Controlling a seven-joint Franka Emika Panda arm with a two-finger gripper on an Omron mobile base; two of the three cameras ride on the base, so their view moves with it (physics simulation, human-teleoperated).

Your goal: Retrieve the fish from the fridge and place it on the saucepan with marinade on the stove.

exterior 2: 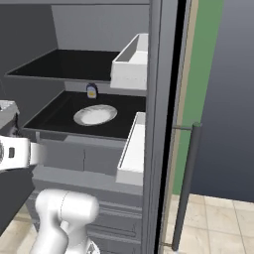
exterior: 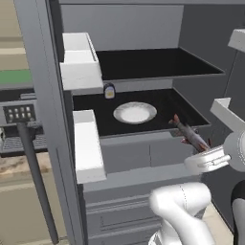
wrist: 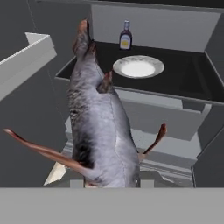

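The fridge (exterior: pixel 139 155) stands open. My gripper (exterior: pixel 200 145) is shut on the fish (exterior: pixel 188 132) and holds it in the air just off the front right corner of the lower black shelf (exterior: pixel 158 103). The fish's reddish tail points toward the shelf. In the hand view the silver-grey fish (wrist: pixel 100 127) rises from between my jaws, hiding the fingertips, with its fins spread to both sides. The saucepan, the marinade and the stove are out of view.
A round white plate (exterior: pixel 134 113) lies on the lower shelf, with a small bottle (exterior: pixel 109 91) behind it. White door bins (exterior: pixel 79 62) jut out on the left door and another bin (exterior: pixel 225 112) sits close to my hand. A long door handle (exterior 2: pixel 188 183) hangs at the right.
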